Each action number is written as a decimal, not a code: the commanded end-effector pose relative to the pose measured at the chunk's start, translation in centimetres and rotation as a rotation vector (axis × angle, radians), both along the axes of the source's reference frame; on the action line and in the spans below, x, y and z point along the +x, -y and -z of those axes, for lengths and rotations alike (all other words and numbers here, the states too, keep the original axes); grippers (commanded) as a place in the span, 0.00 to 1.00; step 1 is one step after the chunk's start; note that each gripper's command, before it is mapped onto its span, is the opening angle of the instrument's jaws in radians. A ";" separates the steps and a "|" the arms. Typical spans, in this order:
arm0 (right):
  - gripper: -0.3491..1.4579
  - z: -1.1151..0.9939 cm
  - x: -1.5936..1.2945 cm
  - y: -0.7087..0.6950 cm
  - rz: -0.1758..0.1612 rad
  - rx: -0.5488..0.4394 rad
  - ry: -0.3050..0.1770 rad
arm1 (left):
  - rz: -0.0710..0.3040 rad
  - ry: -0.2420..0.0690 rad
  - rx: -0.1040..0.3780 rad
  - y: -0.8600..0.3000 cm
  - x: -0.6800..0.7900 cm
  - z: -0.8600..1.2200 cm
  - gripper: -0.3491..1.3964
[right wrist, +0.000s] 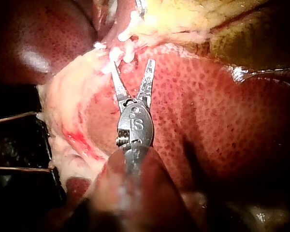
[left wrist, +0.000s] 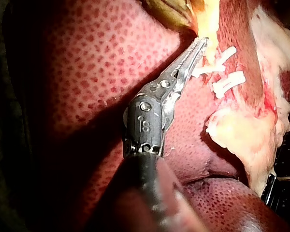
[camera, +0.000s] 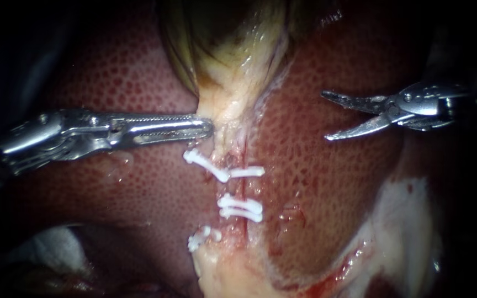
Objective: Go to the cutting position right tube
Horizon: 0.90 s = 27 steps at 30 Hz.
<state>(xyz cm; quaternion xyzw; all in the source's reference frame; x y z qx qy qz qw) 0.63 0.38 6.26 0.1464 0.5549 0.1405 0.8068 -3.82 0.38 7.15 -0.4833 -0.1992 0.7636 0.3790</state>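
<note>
Mottled red liver (camera: 111,182), gallbladder (camera: 233,49), white clips (camera: 241,207), dark surroundings (camera: 6,44)

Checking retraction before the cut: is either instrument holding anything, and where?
The left instrument grips the gallbladder by its pale narrow neck, just above the clips. The right instrument is open over the liver, holding nothing.

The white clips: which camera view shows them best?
The endoscope view: all the white clips lie unobstructed in a row. The left wrist view shows only some, beside the left instrument. In the right wrist view, white bits ahead of the right instrument are unclear.
</note>
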 end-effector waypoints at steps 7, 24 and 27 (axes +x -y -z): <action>0.99 -0.03 -0.01 0.00 0.000 -0.001 0.000 | -0.006 0.005 0.005 -0.05 0.09 0.06 0.00; 0.99 -0.06 -0.02 -0.01 0.000 -0.002 0.001 | 0.073 -0.003 -0.023 -0.60 0.90 0.81 0.00; 0.99 -0.07 -0.01 -0.01 0.000 -0.002 0.001 | 0.074 -0.004 -0.023 -0.59 0.89 0.82 0.00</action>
